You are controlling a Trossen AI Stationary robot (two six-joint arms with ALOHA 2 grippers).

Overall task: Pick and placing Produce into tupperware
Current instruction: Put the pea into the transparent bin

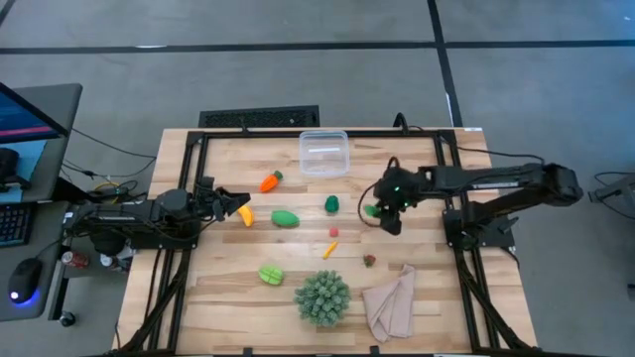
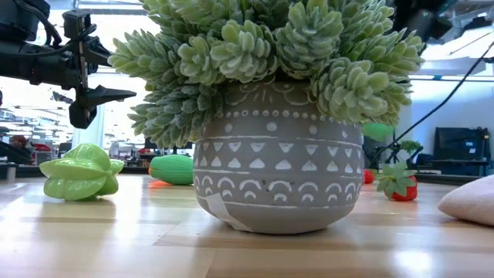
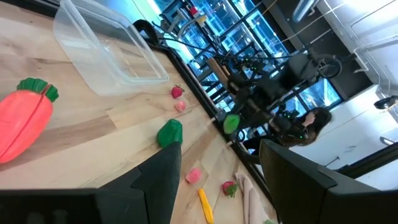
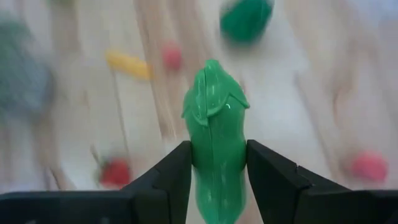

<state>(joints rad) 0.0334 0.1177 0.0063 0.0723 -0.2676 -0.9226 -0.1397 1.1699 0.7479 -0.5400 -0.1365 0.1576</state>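
Note:
The clear tupperware (image 1: 323,152) stands at the table's far middle. Produce lies scattered on the wood: an orange carrot (image 1: 270,181), a yellow banana (image 1: 243,214), a light green piece (image 1: 285,218), a dark green piece (image 1: 331,204), a green star fruit (image 1: 270,274), a strawberry (image 1: 369,261) and small red and orange bits. My right gripper (image 1: 382,213) hangs right of the middle, shut on a green pod-shaped piece (image 4: 214,137). My left gripper (image 1: 233,201) waits open and level at the left, beside the banana, with nothing between its fingers (image 3: 165,171). My right gripper pinches the green pod by its two long sides (image 4: 199,158) between its two fingers. The fingers slant down from the table's right side and lie along the pod. The pod's pointed end (image 4: 212,71) sticks out ahead of the fingertips, and the pod hangs clear of the table.
A spiky green plant in a grey patterned pot (image 1: 321,297) stands near the front edge, with a beige cloth (image 1: 392,302) to its right. A black frame (image 1: 198,149) borders the table. Bare wood lies between the tupperware and the right gripper.

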